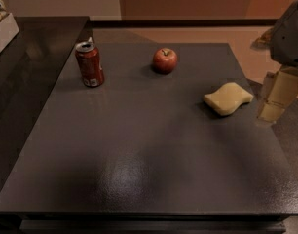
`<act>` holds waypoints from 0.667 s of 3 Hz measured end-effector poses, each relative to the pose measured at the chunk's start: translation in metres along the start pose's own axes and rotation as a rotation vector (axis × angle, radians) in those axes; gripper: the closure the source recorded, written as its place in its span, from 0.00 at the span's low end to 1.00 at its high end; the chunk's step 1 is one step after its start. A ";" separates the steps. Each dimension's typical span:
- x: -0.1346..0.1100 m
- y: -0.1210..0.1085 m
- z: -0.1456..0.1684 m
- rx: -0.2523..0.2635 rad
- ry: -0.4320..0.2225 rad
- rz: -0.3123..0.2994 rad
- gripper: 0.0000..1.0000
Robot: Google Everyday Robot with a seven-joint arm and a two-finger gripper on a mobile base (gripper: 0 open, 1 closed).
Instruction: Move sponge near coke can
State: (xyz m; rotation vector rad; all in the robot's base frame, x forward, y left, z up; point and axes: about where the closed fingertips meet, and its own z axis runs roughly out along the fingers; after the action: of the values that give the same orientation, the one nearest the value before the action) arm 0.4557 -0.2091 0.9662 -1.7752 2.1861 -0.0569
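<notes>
Now: gripper (pixel 274 101) at right edge, just beside sponge (pixel 228 98), not touching.
Gripper opening: fully open. Can (pixel 89 64) upper left, apple (pixel 165 60) upper centre, both on table (pixel 139 155).

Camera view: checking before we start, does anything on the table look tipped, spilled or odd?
Nothing stands out. The coke can stands upright, the sponge lies flat, the apple sits intact, and the gripper hangs right of the sponge.

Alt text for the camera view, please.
The gripper hangs at the right edge of a dark table, just right of the pale yellow sponge and apart from it. A red coke can stands upright at the far left, a red apple at the back middle.
</notes>
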 end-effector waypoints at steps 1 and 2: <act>-0.011 -0.021 0.027 -0.037 -0.012 -0.054 0.00; -0.019 -0.045 0.052 -0.065 -0.005 -0.093 0.00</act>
State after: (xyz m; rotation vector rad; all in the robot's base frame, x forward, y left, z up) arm 0.5154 -0.1922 0.9313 -1.9102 2.1237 -0.0030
